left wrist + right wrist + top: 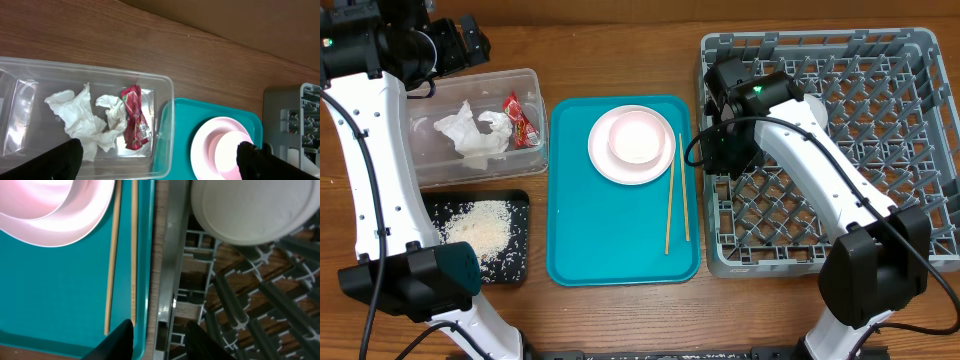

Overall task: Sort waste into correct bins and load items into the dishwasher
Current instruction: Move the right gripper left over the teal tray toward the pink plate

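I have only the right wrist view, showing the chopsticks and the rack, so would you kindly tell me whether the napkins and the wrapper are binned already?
Observer: Yes, the crumpled napkins and the red wrapper lie together inside the clear tub.
Operator: Thank you. Where are the rice scraps, then?
Observer: The rice scraps are heaped in the black tray, with a few loose grains scattered around the heap.
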